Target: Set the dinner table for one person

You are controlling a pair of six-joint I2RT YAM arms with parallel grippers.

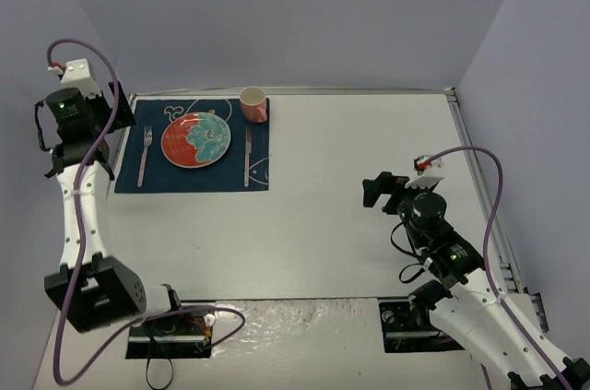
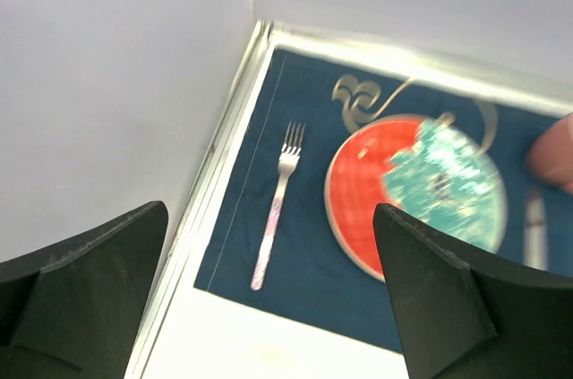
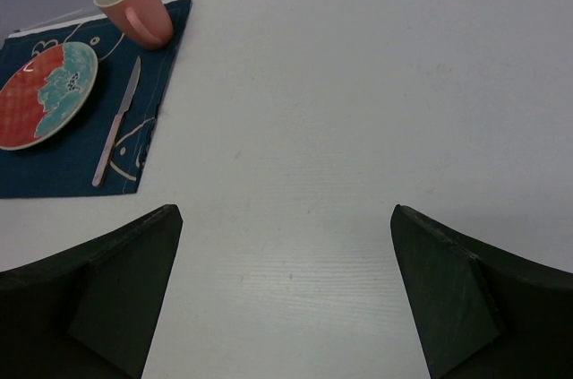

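The white dinner table (image 1: 350, 215) carries a dark blue placemat (image 1: 194, 178) at its far left. On the mat lie a red and teal plate (image 1: 195, 139), a fork (image 1: 144, 156) to its left, a knife (image 1: 247, 156) to its right and a pink cup (image 1: 253, 104) at the far right corner. My left gripper (image 1: 118, 106) is open and empty, held above the mat's left edge; its wrist view shows the fork (image 2: 277, 204) and plate (image 2: 416, 191) below. My right gripper (image 1: 376, 192) is open and empty over bare table (image 3: 358, 83), far right of the mat.
Grey walls enclose the table on the left, back and right. A thin metal edge (image 1: 304, 91) runs along the far side. The two arm bases (image 1: 171, 330) sit at the near edge. The cup (image 3: 134, 7) and knife (image 3: 116, 124) also show in the right wrist view.
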